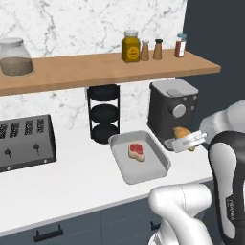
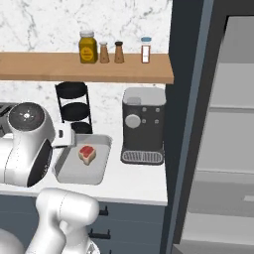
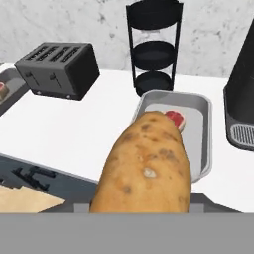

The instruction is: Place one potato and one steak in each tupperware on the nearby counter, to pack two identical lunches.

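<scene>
pincer (image 1: 190,142) level beside tray (image 1: 125,170), clamped around potato (image 3: 146,166)

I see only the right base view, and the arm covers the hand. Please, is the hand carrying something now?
Observer: Yes. In the left base view the fingers are closed on a potato.
Operator: Where is it, compared to the tray with the steak?
Observer: To the right of that tray, in front of the coffee machine.
Operator: What is farther left on the counter?
Observer: Beyond a black toaster, the hand view shows the end of a second tray with something red in it.
</scene>
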Available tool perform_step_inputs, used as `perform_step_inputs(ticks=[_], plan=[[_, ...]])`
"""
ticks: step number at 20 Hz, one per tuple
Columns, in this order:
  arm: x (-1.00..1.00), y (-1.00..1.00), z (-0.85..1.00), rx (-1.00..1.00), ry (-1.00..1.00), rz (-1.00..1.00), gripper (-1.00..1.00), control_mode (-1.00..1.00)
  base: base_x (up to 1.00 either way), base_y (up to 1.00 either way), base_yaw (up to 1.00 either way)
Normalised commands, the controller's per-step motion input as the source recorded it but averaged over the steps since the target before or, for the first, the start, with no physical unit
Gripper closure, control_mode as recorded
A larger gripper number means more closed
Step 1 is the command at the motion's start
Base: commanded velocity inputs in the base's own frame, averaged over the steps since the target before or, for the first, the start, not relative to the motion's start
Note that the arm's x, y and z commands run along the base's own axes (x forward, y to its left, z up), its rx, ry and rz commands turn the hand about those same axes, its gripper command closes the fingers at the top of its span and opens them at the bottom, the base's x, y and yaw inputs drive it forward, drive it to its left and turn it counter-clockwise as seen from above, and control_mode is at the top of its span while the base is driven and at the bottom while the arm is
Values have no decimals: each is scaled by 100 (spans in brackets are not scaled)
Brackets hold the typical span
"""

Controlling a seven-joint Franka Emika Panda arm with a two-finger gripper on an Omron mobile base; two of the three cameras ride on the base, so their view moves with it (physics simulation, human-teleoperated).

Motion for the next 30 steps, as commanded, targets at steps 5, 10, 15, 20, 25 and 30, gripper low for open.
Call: perform_step_inputs(ticks=[5,10,15,20,25,30], plan=[[58,81,-82,-25,11,-1,100,-100,0,0,0],[86,34,-70,-19,6,0,100,-100,0,0,0],[75,0,-53,-6,5,2,100,-100,0,0,0],[58,0,-67,-3,8,9,100,-100,0,0,0],[46,0,-69,0,13,10,100,-100,0,0,0],[57,0,-59,-1,13,7,100,-100,0,0,0]])
